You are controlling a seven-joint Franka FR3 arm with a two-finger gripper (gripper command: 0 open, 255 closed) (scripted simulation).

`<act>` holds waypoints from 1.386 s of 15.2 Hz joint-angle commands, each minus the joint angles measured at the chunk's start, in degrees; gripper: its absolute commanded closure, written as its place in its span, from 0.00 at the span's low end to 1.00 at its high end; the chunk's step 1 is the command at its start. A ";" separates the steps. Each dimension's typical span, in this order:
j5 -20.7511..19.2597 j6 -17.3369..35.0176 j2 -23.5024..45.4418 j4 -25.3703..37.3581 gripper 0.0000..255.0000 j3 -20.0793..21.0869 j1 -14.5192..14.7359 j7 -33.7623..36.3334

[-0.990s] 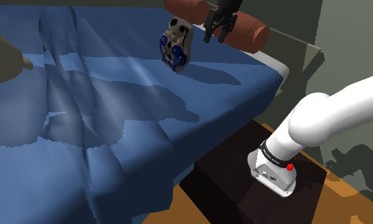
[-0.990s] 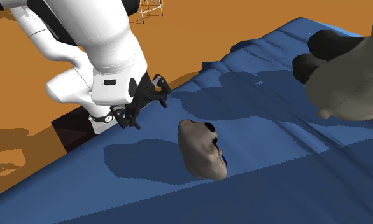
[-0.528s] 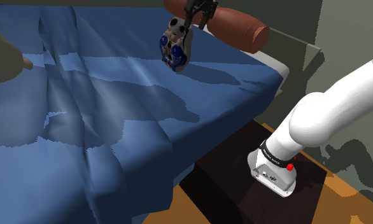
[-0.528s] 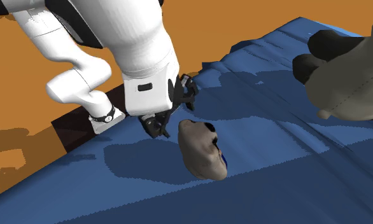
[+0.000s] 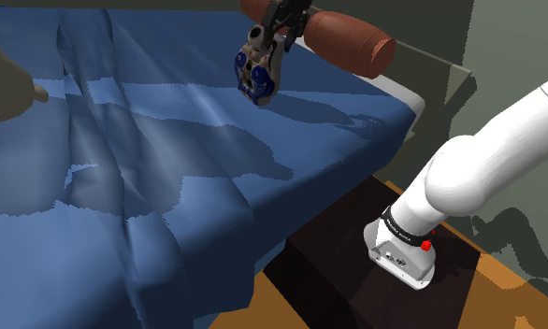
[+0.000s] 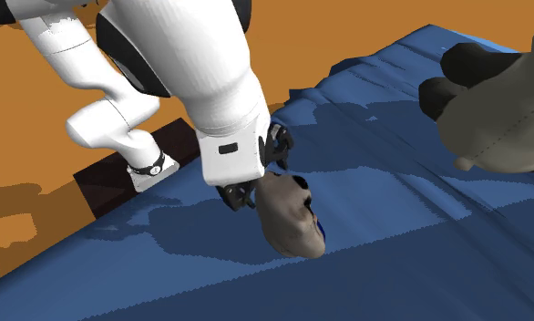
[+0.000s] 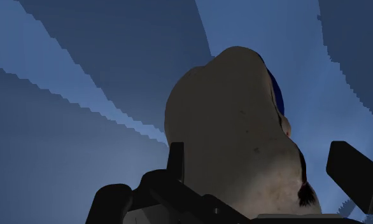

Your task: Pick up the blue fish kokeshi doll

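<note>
Starting at the shoulder view's far left: passing a grey plush shape (image 5: 3, 89), crossing the rumpled blue bedcover (image 5: 122, 178), reaching the kokeshi doll (image 5: 259, 67) in the upper middle, standing on that cover with its blue-patterned face toward the camera. Finding the black gripper (image 5: 281, 39) right at the doll's upper end, just ahead of the brown bolster (image 5: 349, 42) at upper right and above the dark stand (image 5: 324, 266) at lower right.

Looking along the hand in the wrist view: seeing fingers (image 7: 177, 164) standing wide apart, straddling the doll's pale back, probably not yet pressing it, with contact on the closer side too hard to call.

Judging the step in hand as seating the grasp: sinking slightly deeper to bracket the thickest part, centring for even contact on both sides, then closing gently. Otherwise risking the rounded body slipping out or rolling on the soft cover.
</note>
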 commanded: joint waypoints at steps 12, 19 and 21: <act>0.11 1.33 -0.13 -1.42 1.00 0.12 0.07 -0.12; -0.25 -3.96 0.20 4.27 1.00 -0.02 -0.01 0.84; -0.33 -5.48 0.40 6.02 1.00 -0.06 -0.02 1.11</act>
